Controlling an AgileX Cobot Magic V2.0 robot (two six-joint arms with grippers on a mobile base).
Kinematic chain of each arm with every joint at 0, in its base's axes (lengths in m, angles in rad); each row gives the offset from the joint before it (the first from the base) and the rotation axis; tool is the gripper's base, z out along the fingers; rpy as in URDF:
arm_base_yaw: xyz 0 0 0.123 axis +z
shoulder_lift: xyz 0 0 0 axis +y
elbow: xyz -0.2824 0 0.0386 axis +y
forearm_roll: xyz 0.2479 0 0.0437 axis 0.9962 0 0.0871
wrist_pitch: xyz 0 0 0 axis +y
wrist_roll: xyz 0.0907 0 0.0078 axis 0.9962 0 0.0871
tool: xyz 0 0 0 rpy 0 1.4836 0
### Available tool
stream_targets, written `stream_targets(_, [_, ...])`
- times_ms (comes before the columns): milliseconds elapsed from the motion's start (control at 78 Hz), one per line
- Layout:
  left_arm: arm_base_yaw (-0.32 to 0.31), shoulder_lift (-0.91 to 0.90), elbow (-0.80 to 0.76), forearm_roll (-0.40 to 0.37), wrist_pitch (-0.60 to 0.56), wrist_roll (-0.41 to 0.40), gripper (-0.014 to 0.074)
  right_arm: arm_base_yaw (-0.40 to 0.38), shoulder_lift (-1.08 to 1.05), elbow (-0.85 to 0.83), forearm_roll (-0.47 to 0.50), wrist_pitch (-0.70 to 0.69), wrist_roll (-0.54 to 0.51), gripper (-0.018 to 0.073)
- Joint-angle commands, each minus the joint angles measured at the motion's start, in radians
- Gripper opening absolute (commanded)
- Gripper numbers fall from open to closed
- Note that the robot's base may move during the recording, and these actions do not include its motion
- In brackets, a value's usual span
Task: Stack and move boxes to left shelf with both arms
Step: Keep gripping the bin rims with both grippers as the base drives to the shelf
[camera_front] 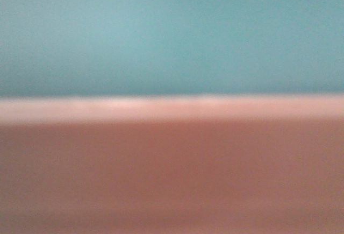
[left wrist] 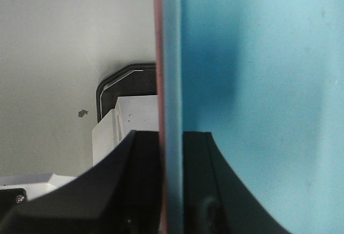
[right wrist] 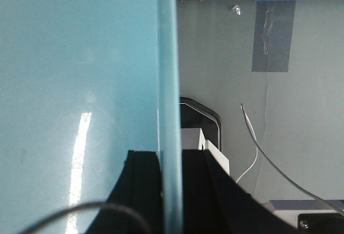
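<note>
The blue box sits nested in the pink box — the left end effector clenches both rims on one side, the right end effector clenches the blue rim opposite, above the grey floor.

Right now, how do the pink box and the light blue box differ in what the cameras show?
The light blue box fills most of both wrist views; the pink box shows there only as a thin edge against the blue wall. In the front view, the pink box's wall and rim fill the lower half, with blue above. Both look smooth and plain, and the left end effector grips their walls together.
</note>
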Motion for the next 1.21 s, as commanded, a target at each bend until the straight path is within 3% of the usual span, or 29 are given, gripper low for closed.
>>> stream_targets(0, [-0.007,-0.033,-0.035,-0.034,0.044,0.005,-0.0003,0.000,-0.028,-0.030,-0.048,0.026,-0.002,0.0053])
stream_targets(1193, [-0.007,-0.033,-0.035,-0.039,0.042,0.005,-0.0003,0.000,-0.028,-0.030,-0.048,-0.003,-0.002,0.0053])
